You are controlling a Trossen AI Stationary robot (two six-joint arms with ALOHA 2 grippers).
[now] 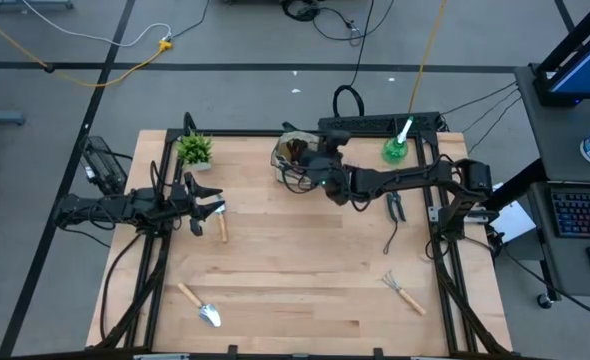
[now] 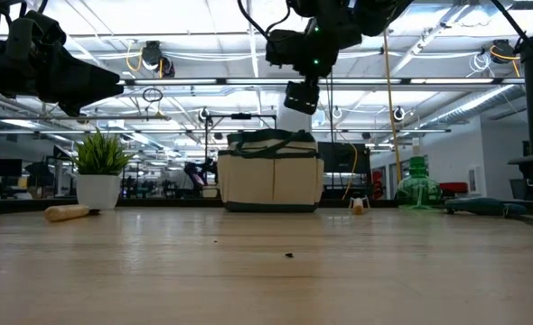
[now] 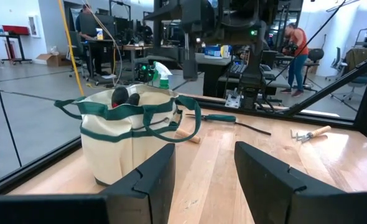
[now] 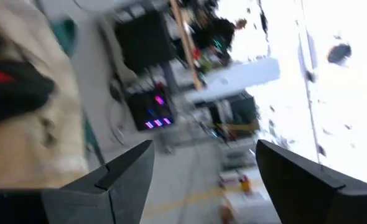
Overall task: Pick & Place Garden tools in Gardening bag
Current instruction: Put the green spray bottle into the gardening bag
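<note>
**Right gripper open above the gardening bag**

At the table's far edge stands the gardening bag [image 1: 293, 160], the glove [image 3: 122, 96] inside. The right gripper [image 1: 320, 160] hangs above it, fingers spread, empty. The left gripper [image 1: 213, 212] waits half-parted near the potted plant. No writing is legible.

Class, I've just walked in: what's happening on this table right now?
A two-armed robot is packing garden tools into the gardening bag. The right gripper hangs open and empty above the bag, where the glove already sits. The left gripper, open, waits at the table's left side. The trowel, hand rake and pruning shears lie unpacked.
</note>
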